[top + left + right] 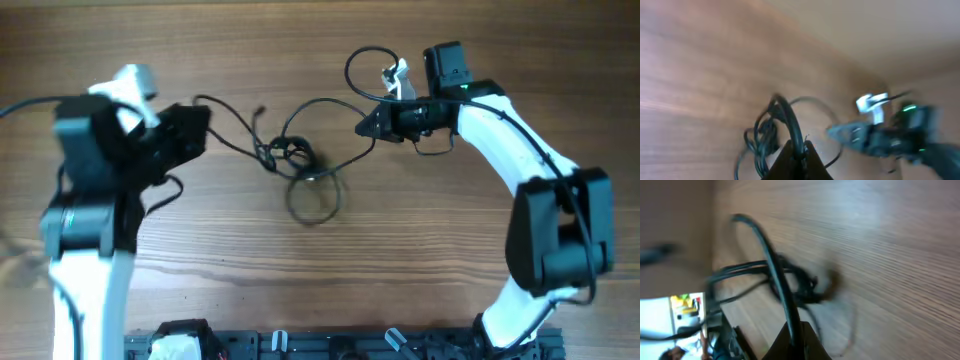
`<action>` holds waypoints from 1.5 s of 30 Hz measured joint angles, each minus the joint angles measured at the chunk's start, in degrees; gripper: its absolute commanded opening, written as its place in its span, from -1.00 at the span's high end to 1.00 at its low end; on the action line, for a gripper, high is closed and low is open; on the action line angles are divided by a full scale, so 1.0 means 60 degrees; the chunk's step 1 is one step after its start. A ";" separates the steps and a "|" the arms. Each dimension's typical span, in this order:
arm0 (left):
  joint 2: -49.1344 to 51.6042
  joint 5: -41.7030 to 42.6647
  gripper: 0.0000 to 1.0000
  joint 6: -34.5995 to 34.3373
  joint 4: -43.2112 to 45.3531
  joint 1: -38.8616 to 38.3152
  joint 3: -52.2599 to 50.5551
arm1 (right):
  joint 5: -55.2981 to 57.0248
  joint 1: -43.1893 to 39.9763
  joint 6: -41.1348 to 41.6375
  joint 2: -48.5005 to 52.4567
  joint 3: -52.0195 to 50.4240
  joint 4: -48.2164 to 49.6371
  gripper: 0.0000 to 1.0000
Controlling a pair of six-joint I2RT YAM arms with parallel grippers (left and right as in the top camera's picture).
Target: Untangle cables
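Your left end effector [203,128] and right end effector [366,124] each clamp the cables [296,160] — tangle between them, over the surface [300,270].

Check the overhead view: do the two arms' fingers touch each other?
No, the left fingers and right fingers are far apart, with the tangled cables between them.
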 measured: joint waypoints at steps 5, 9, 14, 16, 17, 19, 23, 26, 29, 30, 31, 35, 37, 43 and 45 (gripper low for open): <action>0.1581 0.1381 0.92 0.1071 -0.0076 -0.0321 0.0000 | 0.1719 -0.0004 0.0831 -0.2419 0.0004 -0.0783 0.81; 0.1767 0.1690 0.92 0.1647 -0.0080 -0.0528 0.0000 | 0.2863 -0.0025 0.1038 -0.3552 0.0007 -0.0976 0.70; 0.1781 0.0492 0.92 0.1807 -0.0729 -0.0579 0.0000 | 0.2845 -0.0066 0.1002 -0.4178 0.0000 -0.0138 0.69; 0.1865 -0.0135 0.92 0.1730 -0.1082 -0.0579 0.0000 | 0.2892 -0.0066 0.1045 -0.4809 0.0004 0.0288 0.61; 0.1963 -0.0357 0.92 0.1687 -0.1162 -0.0579 0.0000 | 0.2958 -0.0066 0.1086 -0.5111 0.0004 0.0321 0.57; 0.2146 -0.0495 0.92 0.1668 -0.1249 -0.0579 0.0000 | 0.3067 -0.0066 0.1147 -0.5621 0.0040 0.0259 0.53; 0.2259 0.0561 0.92 0.2488 -0.1035 -0.0579 0.0000 | 0.3096 -0.0062 0.1151 -0.5340 0.0109 -0.0313 0.46; 0.2262 0.2167 0.93 0.3300 -0.0390 -0.0579 -0.0004 | 0.3013 -0.0062 0.1162 -0.4619 0.0109 -0.0331 0.33; 0.2248 0.4404 0.92 0.3756 0.1300 -0.0579 0.0000 | 0.2969 -0.0062 0.1173 -0.4156 0.0106 -0.0259 0.24; 0.2233 0.5209 0.92 0.3781 0.2073 -0.0579 0.0000 | 0.2954 -0.0062 0.1166 -0.4102 0.0102 -0.0200 0.17; 0.2204 0.6087 0.92 0.3668 0.2867 -0.0583 0.0007 | 0.2951 -0.0062 0.1118 -0.4080 0.0102 -0.0131 0.16; 0.2069 0.8477 0.92 0.3038 0.4630 -0.0583 0.0007 | 0.2637 -0.0066 0.0423 -0.3759 0.0102 0.0022 0.15; 0.2051 0.9118 0.92 0.2798 0.4739 -0.0583 0.0007 | 0.2091 -0.0062 -0.0197 -0.3257 0.0106 0.0051 0.16; 0.2051 0.9530 0.92 0.2288 0.4736 -0.0583 0.0007 | 0.0390 -0.0055 -0.1843 -0.1909 0.0091 -0.0419 0.11; 0.2051 0.9384 0.92 0.2106 0.4732 -0.0583 0.0007 | 0.0186 -0.0055 -0.2280 -0.1861 0.0091 -0.0619 0.09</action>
